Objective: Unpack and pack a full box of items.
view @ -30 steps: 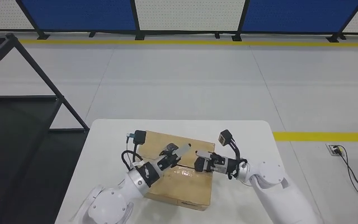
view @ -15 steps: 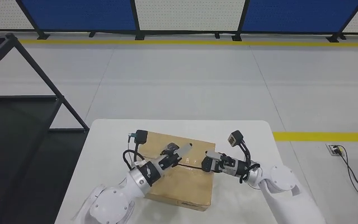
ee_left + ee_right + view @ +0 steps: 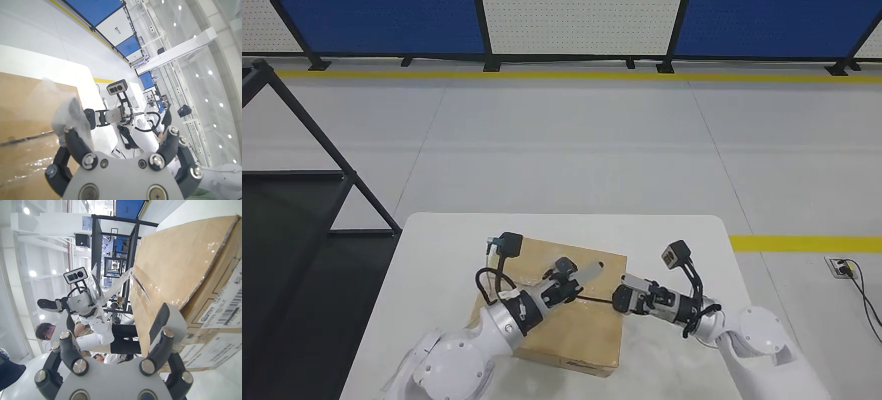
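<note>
A taped cardboard box (image 3: pixel 562 335) lies on the white table (image 3: pixel 432 300). My left gripper (image 3: pixel 577 277) hovers over the box's top near its middle seam, open. Crumpled clear tape (image 3: pixel 71 113) clings to one of its fingers. From that gripper a strip of tape (image 3: pixel 117 283) runs down to the seam of the box (image 3: pixel 179 256). My right gripper (image 3: pixel 624 297) is open at the box's right edge. One of its fingers (image 3: pixel 164 317) lies at the middle of that edge, above a printed label. In the left wrist view the box (image 3: pixel 28 104) fills the left side.
A black metal rack (image 3: pixel 302 150) stands off the table's left side. Blue and white partition panels (image 3: pixel 572 25) line the back of the floor. Bare table shows left and right of the box.
The right gripper has slid off the box's top to its right edge. The left gripper has shifted right along the seam, with the tape stuck to it.
</note>
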Tool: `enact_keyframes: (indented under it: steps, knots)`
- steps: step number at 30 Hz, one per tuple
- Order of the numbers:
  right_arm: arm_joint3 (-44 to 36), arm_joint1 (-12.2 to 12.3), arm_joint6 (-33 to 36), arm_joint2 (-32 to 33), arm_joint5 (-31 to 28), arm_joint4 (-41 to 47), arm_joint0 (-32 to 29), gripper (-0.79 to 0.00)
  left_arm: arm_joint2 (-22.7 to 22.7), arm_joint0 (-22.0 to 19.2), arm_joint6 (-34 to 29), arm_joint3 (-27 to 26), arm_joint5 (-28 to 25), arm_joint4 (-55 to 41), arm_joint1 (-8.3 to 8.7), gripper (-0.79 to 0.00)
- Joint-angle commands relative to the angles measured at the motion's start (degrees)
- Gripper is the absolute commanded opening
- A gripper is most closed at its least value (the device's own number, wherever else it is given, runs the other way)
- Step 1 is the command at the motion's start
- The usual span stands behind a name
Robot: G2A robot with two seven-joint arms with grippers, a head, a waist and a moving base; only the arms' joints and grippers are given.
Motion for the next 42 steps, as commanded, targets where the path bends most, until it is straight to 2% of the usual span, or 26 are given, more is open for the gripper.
enact_keyframes:
  steps: [1, 42]
  knots:
    - [-0.5, 0.1, -0.1, 0.3, -0.1, 0.0, -0.5, 0.000, 0.6, -0.3, 0.0, 0.1, 0.1, 0.2, -0.19, 0.000]
    - [-5.2, 2.1, 3.0, 4.1, -4.5, 2.8, -8.8, 0.000, 8.0, -5.9, 0.4, 5.4, 2.1, 4.1, -4.12, 0.000]
